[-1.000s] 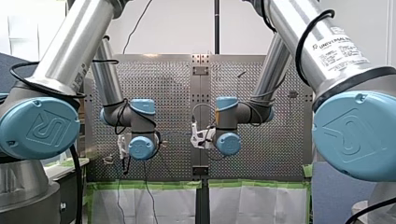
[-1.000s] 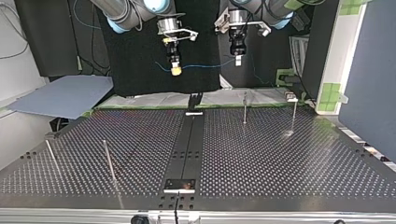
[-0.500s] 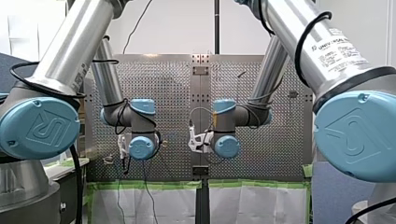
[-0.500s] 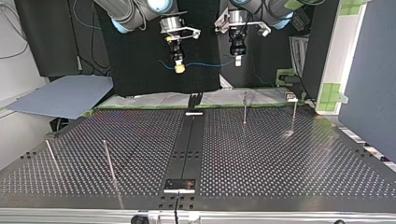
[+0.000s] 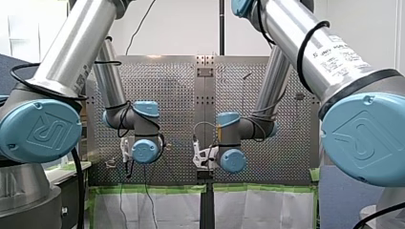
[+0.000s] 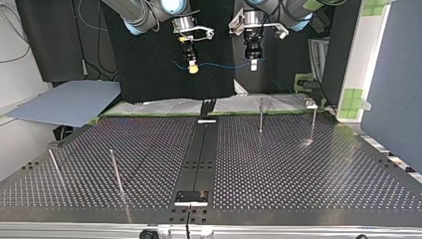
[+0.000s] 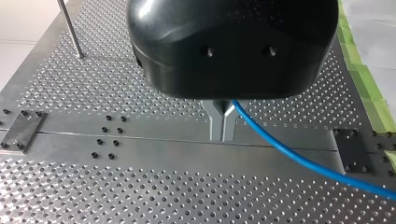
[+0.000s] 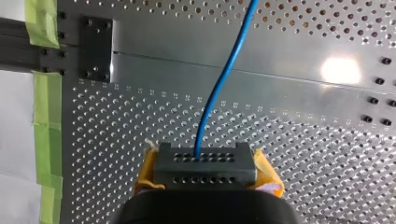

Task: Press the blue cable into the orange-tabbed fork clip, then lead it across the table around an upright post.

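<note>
My left gripper (image 7: 222,134) has its metal fingers (image 7: 215,119) pressed flat together on the blue cable (image 7: 299,158). The cable comes out from between them and runs off to one side, over the plain strip in the perforated table (image 7: 140,196). My right gripper (image 8: 204,161) is clamped on the same cable. It rises out of the black block between the yellow pads (image 8: 266,175) and leads straight away ahead of the gripper, with green tape (image 8: 44,140) along the table edge to one side.

From across the table, both grippers hang beyond the far edge and well above the surface. My right gripper (image 6: 193,67) is left of centre and my left gripper (image 6: 253,62) just right of it. The cable (image 6: 224,65) spans the gap between them in a shallow sag, touching nothing below, and a short tail of it shows to the left of my right gripper.

Four upright posts stand on the table, all well apart from the cable. Two are at the far right (image 6: 261,114) (image 6: 313,122) and two at the near left (image 6: 116,172) (image 6: 53,164). A dark centre rail (image 6: 201,154) runs from near to far between the two pairs.
</note>
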{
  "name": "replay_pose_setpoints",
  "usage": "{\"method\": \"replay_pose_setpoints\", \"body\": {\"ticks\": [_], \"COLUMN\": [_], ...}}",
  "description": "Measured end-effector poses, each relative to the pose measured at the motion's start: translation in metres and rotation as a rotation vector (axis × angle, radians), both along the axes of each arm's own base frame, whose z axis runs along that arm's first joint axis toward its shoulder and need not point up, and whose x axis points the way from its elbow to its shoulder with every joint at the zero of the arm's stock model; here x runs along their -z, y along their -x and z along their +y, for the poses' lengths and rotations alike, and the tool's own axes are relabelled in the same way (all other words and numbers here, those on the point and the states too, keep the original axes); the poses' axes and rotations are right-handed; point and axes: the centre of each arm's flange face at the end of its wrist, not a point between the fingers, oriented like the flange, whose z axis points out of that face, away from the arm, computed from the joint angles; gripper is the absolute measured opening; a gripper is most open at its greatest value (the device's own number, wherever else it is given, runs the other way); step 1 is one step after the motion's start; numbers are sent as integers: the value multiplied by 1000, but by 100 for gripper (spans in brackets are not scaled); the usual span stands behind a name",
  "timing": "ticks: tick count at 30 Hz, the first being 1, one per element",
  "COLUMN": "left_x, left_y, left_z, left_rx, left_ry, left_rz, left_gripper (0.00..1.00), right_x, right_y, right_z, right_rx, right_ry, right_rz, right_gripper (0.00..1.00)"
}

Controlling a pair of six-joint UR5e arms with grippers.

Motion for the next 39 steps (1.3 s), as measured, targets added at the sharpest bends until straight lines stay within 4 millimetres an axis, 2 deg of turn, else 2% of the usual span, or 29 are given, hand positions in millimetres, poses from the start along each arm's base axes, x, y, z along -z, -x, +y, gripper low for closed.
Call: {"method": "replay_pose_setpoints", "body": {"ticks": [13,29,35,39], "left_x": [-14,-16,-34,-48], "left_y": [6,6,-5,-10], "left_z": [5,5,3,4], "left_rx": [45,47,37,31], "left_ry": [-87,-176,-130,-85], "left_rz": [4,2,-22,-40], "left_gripper": [0,0,0,0], "right_x": [0,-2,-37,-65], "right_y": [0,-2,-27,-37], "right_z": [0,0,5,-3], "right_rx": [0,0,5,33], "right_ry": [0,1,13,24], "right_rz": [0,-4,-73,-123], "right_gripper": [0,0,0,0]}}
